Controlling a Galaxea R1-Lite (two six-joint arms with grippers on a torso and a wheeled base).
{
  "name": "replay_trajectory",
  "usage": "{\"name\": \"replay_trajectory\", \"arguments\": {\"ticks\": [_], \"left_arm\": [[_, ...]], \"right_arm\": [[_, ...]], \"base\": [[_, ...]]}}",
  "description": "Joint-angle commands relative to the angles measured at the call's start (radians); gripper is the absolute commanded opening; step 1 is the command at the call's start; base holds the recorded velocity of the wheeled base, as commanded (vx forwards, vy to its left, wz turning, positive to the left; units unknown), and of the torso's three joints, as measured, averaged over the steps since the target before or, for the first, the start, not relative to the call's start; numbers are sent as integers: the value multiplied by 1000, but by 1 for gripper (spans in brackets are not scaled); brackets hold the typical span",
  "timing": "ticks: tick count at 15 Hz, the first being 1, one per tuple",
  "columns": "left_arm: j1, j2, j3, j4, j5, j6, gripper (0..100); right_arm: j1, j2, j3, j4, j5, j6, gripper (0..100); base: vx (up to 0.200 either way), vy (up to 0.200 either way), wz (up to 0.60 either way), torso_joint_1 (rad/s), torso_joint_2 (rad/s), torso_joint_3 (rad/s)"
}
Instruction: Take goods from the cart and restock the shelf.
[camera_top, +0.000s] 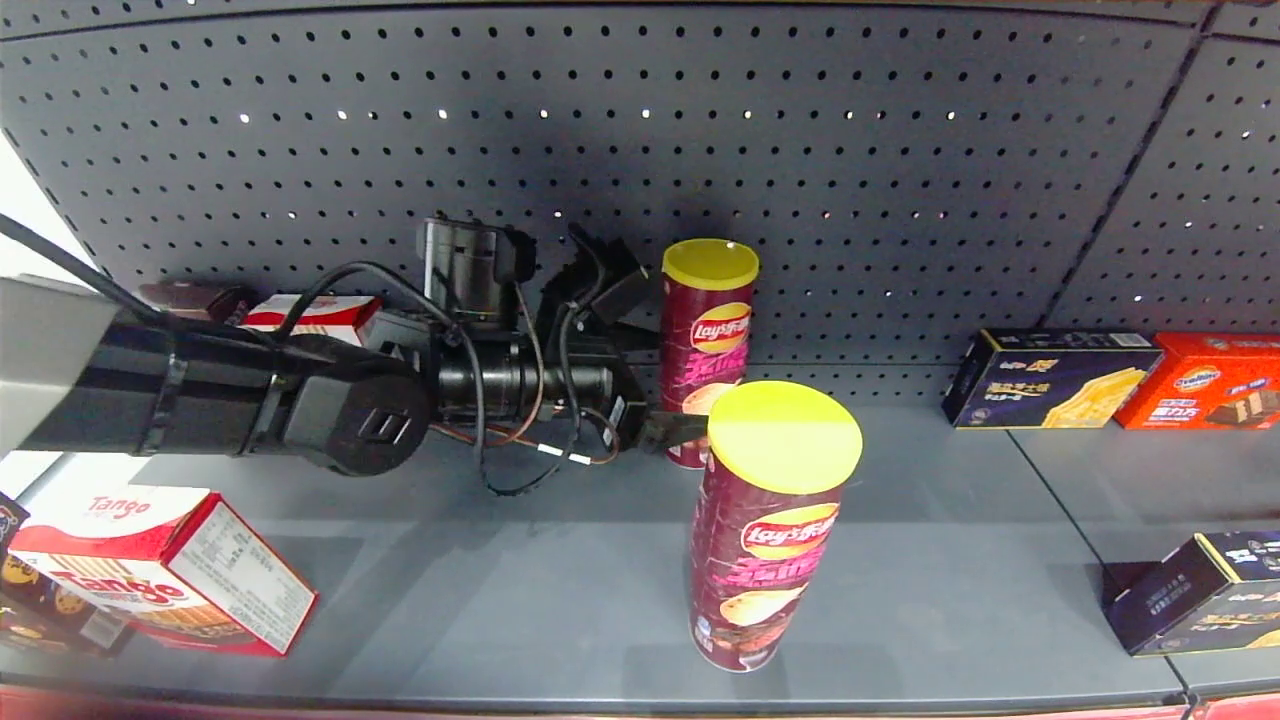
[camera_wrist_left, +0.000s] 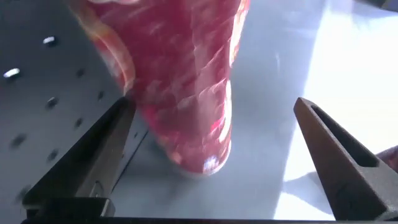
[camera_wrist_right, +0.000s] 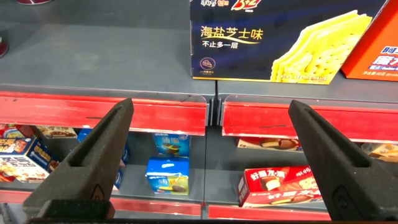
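— What is hard to make out?

— The rear can (camera_top: 708, 340): its foot is hidden behind the yellow lid of the front can (camera_top: 765, 530). In the left wrist view it is a red blur, cut off at the top. A small red-and-white carton (camera_top: 315, 315) is half covered by the left arm (camera_top: 300, 400), and the big biscuit box (camera_top: 170, 570) at 8 o'clock runs off the frame.

— And the arm?

— It lies level across the shelf (camera_top: 500, 600), coming in from 9 o'clock, wrist toward the rear can. The left gripper (camera_wrist_left: 212, 102) has its jaws spread with that can between them. One finger (camera_wrist_left: 118, 124) sits just beside the can wall, and I cannot tell if it touches. The other stands well apart.

— Where are the cans?

— Both upright on the shelf, the rear one at 12 o'clock of the front one, against the pegboard (camera_top: 700, 120).

— The other gripper?

— The right gripper (camera_wrist_right: 210, 102) has its jaws spread on nothing, facing a red shelf edge (camera_wrist_right: 155, 115) — a dark cracker box (camera_wrist_right: 286, 40) above it, cropped
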Motion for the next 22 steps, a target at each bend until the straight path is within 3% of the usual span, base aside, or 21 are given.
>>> {"name": "replay_trajectory", "arguments": {"ticks": [1,3,5,8,14,16,20,22], "left_arm": [[-2,-70,79,-42,28,-1,100],[-3,-87,125,-64,65,-1,100],[-9,-88,139,-71,165,-1,100],[-6,-79,141,-105,228,-5,100],[3,-59,157,-125,237,-7,100],[3,-44,156,-128,272,-10,100],[3,-19,151,-202,332,-93,100],[4,-8,151,-215,341,-99,100]], "right_arm": [[1,0,0,0,0,0,100],[0,0,0,0,-1,0,100],[0,0,0,0,0,0,100],[1,0,0,0,0,0,100],[0,0,0,0,0,0,100],[0,0,0,0,0,0,100],[0,0,0,0,0,0,100],[0,0,0,0,0,0,100]], "base": [[0,0,0,0,0,0],[0,0,0,0,0,0],[0,0,0,0,0,0],[0,0,0,0,0,0],[0,0,0,0,0,0],[0,0,0,0,0,0],[0,0,0,0,0,0],[0,0,0,0,0,0]]}}
